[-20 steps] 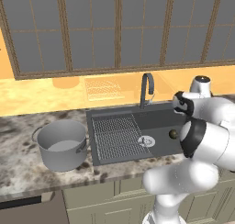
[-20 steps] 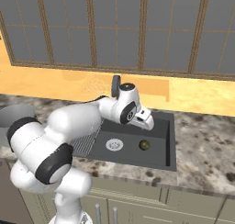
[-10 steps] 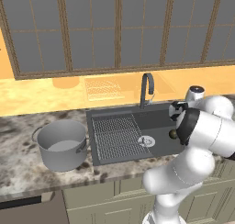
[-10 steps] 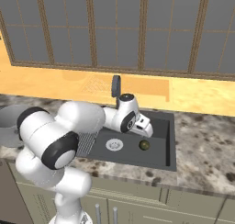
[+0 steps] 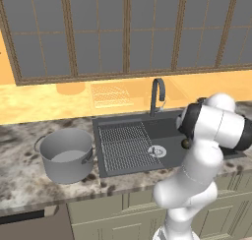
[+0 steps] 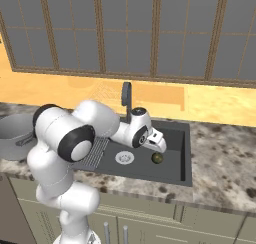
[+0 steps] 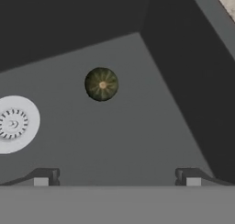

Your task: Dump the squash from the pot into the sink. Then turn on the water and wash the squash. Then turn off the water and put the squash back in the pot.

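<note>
The squash (image 7: 102,84), a small dark green ball with a yellowish centre, lies on the floor of the sink's (image 6: 177,160) deep basin, to the right of the round silver drain (image 7: 11,123). My gripper (image 7: 117,177) hangs open high above the basin floor, fingertips (image 7: 46,176) wide apart with nothing between them, a short way from the squash. From the right base, the gripper (image 6: 160,146) sits directly above the squash (image 6: 157,158). The squash (image 5: 185,143) peeks out beside my arm. The grey pot (image 5: 66,155) stands upright on the counter left of the sink (image 5: 123,150).
A dark curved faucet (image 5: 156,94) rises behind the sink, and no water runs from it. A wire rack (image 5: 110,94) rests in the left part of the sink. The basin's right wall (image 7: 193,81) stands close beside the squash. Speckled stone counter (image 6: 220,158) extends to the right.
The hand has come lower over the sink, closer to the squash. The jaws stayed open. Squash and pot have not moved.
</note>
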